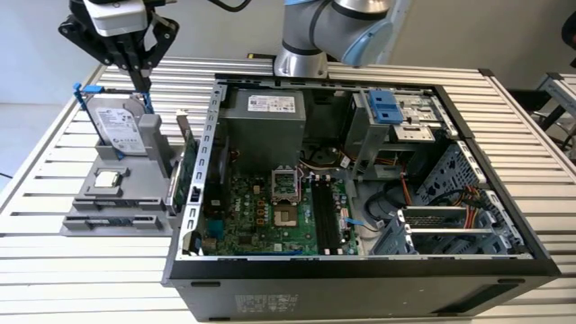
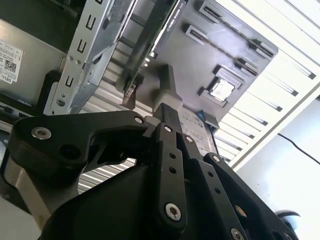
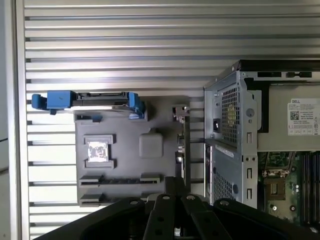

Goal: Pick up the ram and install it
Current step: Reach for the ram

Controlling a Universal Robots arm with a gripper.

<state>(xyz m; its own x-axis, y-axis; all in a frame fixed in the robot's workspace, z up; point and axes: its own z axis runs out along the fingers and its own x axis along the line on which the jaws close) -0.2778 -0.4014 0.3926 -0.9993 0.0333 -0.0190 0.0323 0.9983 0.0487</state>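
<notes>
**Pincer (image 1: 142, 86) closed and empty high over the parts tray, with the stick lying crosswise to its slots**

In the exterior view the fingers (image 1: 139, 74) taper into one narrow bar, drawn together, with nothing between them that I can make out. The ram (image 3: 122, 180) seems to be the thin dark strip standing on edge in a long holder of the grey tray (image 1: 77, 228). It is too slim to be sure of. The pincer hangs well above the tray and well apart from the stick.

**What could go wrong**
- With the fingers together, any descent would land on the stick's upper edge instead of around it.
- A hold away from the middle would let so long and thin a piece tip.
- The silver chip (image 1: 108, 179) sits low, but the upright hard drive (image 1: 121, 128) and the green card (image 1: 186, 169) on edge stand tall nearby and could be clipped.

**Which way the stick points**
- Its long axis runs along the tray's near edge, from the exterior view's left to its right, with the flat faces upright.
- The black slots (image 1: 328, 216) inside the computer case (image 1: 360, 287) run away from that camera, roughly at right angles to the stick.
- Brought over without a quarter turn, or pressed in askew, the stick would likely jam or bend.
</notes>
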